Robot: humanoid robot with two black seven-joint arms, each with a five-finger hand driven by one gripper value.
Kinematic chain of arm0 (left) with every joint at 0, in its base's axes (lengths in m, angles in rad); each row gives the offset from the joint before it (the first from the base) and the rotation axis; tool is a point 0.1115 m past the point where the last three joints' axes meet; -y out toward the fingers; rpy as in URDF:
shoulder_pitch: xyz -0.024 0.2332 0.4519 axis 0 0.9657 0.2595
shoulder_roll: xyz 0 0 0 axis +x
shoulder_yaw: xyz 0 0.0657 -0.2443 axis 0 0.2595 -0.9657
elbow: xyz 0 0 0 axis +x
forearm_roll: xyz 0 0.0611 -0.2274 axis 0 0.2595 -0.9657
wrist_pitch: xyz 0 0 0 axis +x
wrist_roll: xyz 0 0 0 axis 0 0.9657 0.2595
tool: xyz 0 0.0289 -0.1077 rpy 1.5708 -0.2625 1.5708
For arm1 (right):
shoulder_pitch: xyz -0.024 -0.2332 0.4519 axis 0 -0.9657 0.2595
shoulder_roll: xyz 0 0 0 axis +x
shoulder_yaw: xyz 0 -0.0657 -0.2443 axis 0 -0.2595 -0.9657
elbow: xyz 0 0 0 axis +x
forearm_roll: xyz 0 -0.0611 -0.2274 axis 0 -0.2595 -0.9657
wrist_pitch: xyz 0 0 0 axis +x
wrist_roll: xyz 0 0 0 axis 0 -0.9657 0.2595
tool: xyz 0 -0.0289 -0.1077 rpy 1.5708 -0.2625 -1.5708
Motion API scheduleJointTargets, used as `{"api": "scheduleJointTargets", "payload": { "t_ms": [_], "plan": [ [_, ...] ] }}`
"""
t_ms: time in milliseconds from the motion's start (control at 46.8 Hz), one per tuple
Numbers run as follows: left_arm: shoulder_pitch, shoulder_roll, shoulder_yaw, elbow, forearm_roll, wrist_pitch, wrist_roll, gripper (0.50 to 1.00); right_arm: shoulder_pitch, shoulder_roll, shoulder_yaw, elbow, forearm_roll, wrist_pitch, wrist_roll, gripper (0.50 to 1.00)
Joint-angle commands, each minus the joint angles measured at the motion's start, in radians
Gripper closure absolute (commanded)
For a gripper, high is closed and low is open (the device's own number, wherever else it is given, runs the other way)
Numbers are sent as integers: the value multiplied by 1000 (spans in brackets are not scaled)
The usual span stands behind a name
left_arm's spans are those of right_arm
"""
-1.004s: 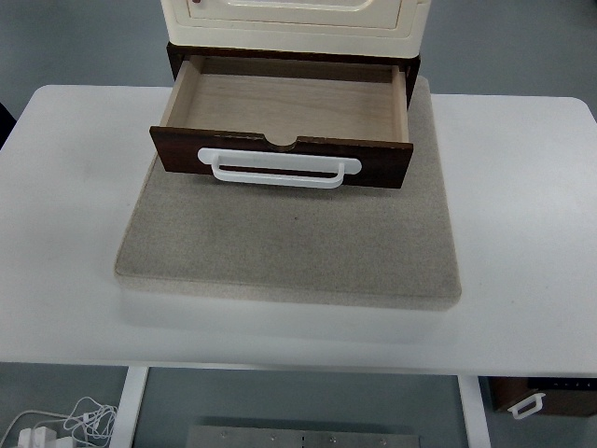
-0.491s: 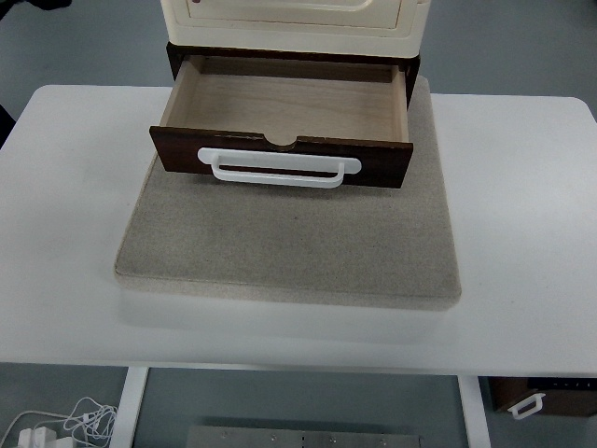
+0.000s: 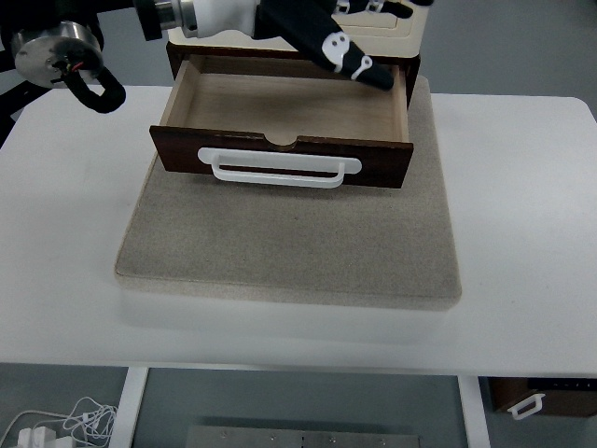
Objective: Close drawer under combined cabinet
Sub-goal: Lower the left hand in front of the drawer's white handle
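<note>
Drawer (image 3: 284, 112) pulled out — left robot hand (image 3: 331, 42) above its back edge, fingers extended, holding nothing

The left hand (image 3: 331, 42) covers the cabinet (image 3: 392, 33), both cut off by the top edge.

Dark brown drawer (image 3: 280, 154) front with light wood interior, white handle (image 3: 280, 169), cream cabinet (image 3: 392, 33), speckled grey-beige mat (image 3: 289, 243), plain white table (image 3: 522, 215), black left hand (image 3: 326, 42) with white markings, grey floor (image 3: 513, 47)
</note>
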Motion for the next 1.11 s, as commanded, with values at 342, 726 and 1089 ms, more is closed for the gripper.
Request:
{"api": "scheduleJointTargets", "payload": {
  "t_ms": [342,726,1089],
  "plan": [
    [-43,-36,200,-119,133,-15,77,504,0,0,1,0,0,0,0,548],
    [-40,-42,299,-133,131,-106,256,504,0,0,1,0,0,0,0,548],
    [-37,-44,323,-87,116,-139,383,504,0,0,1,0,0,0,0,548]
  ]
}}
